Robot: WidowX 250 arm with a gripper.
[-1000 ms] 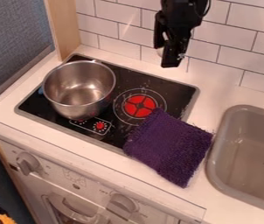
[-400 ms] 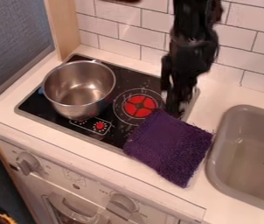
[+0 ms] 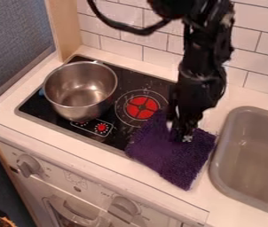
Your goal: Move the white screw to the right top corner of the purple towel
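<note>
Cooktop [image 3: 130, 76] on the left part of the countertop [image 3: 71, 142], before the wall [image 3: 121, 15]; pot [image 3: 77, 111] on the cooktop's left half, burner [image 3: 141, 107] to the pot's right; towel [image 3: 154, 153] over the cooktop's front right corner and onto the countertop; sink [image 3: 220, 155] in the countertop, right of the towel; knobs [image 3: 26, 166] below the countertop's front edge

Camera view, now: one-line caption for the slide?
Black WidowX gripper over the purple towel, stainless-steel pot on the toy cooktop at left.
</note>
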